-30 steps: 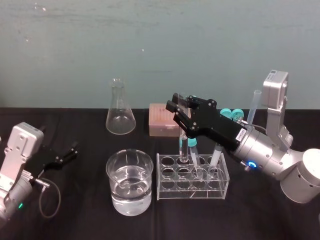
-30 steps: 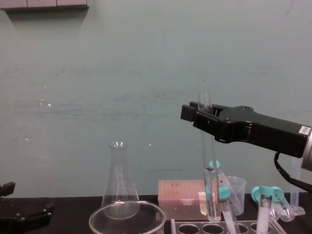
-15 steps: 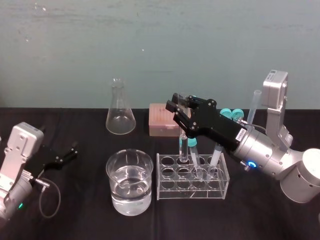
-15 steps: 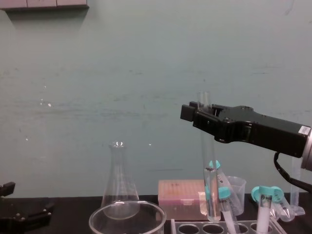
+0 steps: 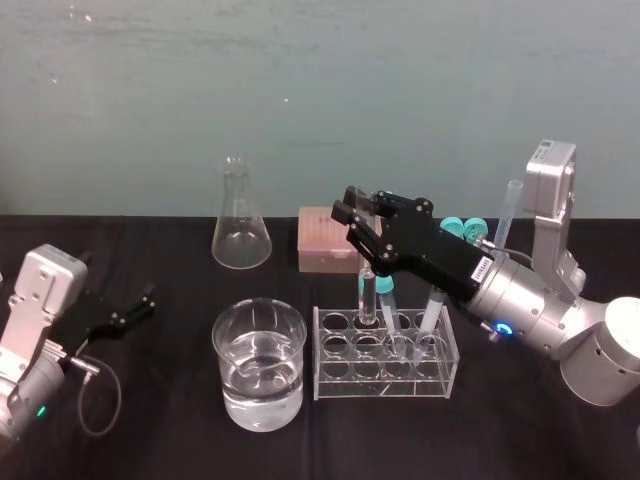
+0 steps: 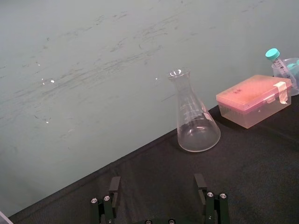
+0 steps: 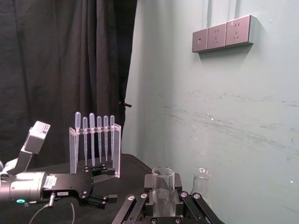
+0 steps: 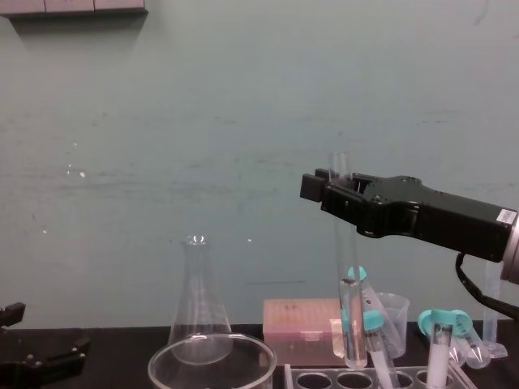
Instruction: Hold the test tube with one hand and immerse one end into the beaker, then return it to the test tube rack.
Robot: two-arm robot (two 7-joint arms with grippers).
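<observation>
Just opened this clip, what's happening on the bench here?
The right gripper is shut near the top of the test tube, holding it upright with its rounded end at a back-row hole of the test tube rack. The beaker, partly filled with clear liquid, stands left of the rack. The left gripper is open, held above the table at left.

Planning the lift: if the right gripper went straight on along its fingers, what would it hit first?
Probably the back wall. The right gripper, shut on the test tube, points above the flask, though depth is unclear.

Teal wall (image 5: 300,80) w/ sockets (image 7: 224,33), blk curtain (image 7: 60,60)
</observation>
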